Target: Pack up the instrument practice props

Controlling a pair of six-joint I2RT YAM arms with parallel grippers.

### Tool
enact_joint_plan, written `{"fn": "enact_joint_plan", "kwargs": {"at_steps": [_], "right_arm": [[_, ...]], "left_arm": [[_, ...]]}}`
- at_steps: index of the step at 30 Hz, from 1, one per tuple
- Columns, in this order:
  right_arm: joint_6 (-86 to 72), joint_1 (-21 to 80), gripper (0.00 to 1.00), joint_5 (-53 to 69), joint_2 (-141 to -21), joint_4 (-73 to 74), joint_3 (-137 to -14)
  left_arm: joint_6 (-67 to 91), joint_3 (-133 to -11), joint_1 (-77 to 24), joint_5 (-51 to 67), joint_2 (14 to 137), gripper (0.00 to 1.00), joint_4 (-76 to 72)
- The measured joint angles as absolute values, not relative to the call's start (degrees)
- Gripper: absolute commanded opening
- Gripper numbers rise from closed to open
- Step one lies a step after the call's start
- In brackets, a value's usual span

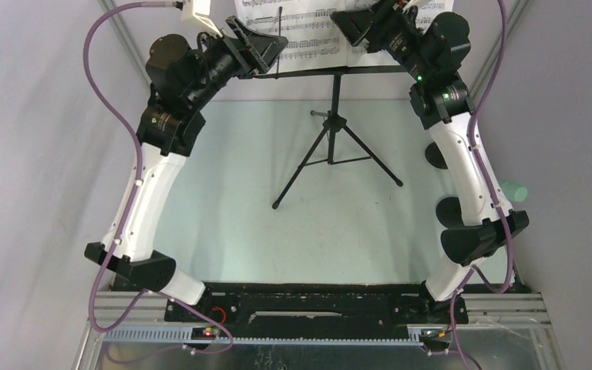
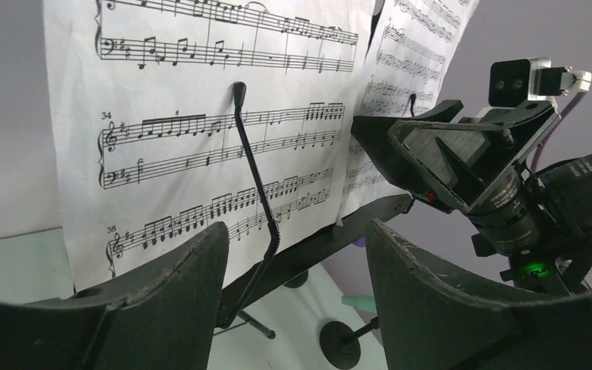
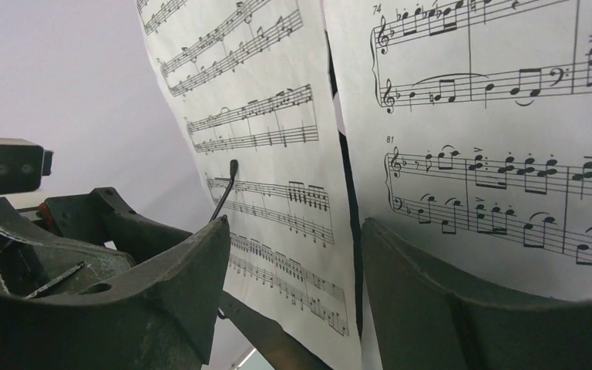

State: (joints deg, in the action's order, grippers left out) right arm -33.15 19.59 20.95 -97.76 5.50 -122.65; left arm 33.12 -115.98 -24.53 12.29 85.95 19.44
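The black tripod music rack stands mid-table with white sheet-music pages on its ledge. My left gripper is raised in front of the left page, open, with the wire page holder and ledge showing beyond its gap. My right gripper faces the right page, open, with the edge between both pages in its gap. Nothing is held by either. A mint-green microphone lies at the right edge beside two black round-based holders.
The tripod legs spread over the pale green table top. Grey walls close in the back and sides. Purple cables loop off both arms. From the left wrist view, the right gripper sits close by on the right.
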Motion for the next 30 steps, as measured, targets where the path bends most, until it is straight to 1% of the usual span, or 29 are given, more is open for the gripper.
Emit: {"fn": "enact_joint_plan", "kwargs": {"at_steps": [5,12,23,26,30], "right_arm": [[-34.0,19.6,0.66,22.4,-98.8,4.3,-123.3],[-34.9,19.5,0.53,24.6,-99.8,3.8,-123.3],[-35.1,19.6,0.39,28.4,-100.8,3.4,-123.4],[-35.1,19.6,0.34,28.7,-101.3,3.4,-124.0],[-35.1,19.7,0.33,28.9,-102.1,3.4,-125.2]], "left_arm": [[33.0,-116.1,-24.6,12.9,86.1,0.72,19.4],[33.0,-116.7,-24.6,14.2,87.5,0.72,19.4],[33.0,-117.6,-25.3,15.5,88.8,0.72,19.4],[33.0,-118.8,-25.5,15.8,89.3,0.71,19.4],[33.0,-120.6,-25.9,16.5,90.2,0.64,19.4]]}}
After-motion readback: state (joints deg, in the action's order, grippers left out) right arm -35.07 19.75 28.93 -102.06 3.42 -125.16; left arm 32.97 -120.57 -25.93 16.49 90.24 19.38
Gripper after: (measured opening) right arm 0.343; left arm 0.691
